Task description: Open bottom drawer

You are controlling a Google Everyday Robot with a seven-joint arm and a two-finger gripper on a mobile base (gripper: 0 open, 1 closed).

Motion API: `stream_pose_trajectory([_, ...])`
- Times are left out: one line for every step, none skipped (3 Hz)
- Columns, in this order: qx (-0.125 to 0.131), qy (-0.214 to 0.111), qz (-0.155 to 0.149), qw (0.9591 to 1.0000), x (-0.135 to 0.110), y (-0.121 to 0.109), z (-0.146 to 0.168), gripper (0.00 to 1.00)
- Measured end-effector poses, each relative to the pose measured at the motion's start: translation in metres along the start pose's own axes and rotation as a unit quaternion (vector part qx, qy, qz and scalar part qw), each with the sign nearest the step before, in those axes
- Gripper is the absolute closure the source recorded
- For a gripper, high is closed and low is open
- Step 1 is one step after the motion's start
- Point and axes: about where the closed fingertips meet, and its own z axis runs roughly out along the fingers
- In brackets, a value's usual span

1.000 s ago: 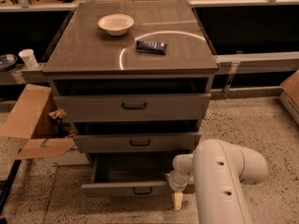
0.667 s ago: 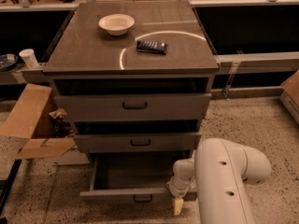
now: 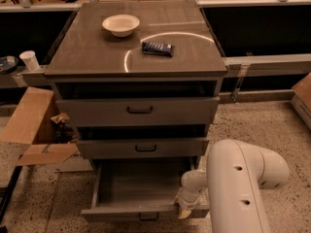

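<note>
My arm (image 3: 240, 193) is a fat, smooth white tube with a rounded elbow and a few small dark holes. Its white, tan-tipped gripper (image 3: 185, 211) sits at the bottom drawer's (image 3: 121, 213) front edge.

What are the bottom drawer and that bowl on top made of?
Bottom drawer: probably grey laminated board, matte, faint grain inside. Bowl: smooth cream, maybe glazed ceramic or plastic. The gripper sits at the drawer's front corner.

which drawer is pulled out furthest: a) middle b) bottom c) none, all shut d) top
b: the bottom drawer juts well past the middle drawer and top drawer with its inside showing, and the gripper sits at the right end of its front.
</note>
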Motion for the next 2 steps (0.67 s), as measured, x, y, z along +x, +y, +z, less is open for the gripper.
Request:
stream_pose_trajectory([-0.002, -0.001, -0.001, 1.0, -0.0008, 0.003, 0.0012, 0.62])
stream_pose_trajectory([-0.002, -0.001, -0.001, 1.0, -0.0008, 0.003, 0.0012, 0.38])
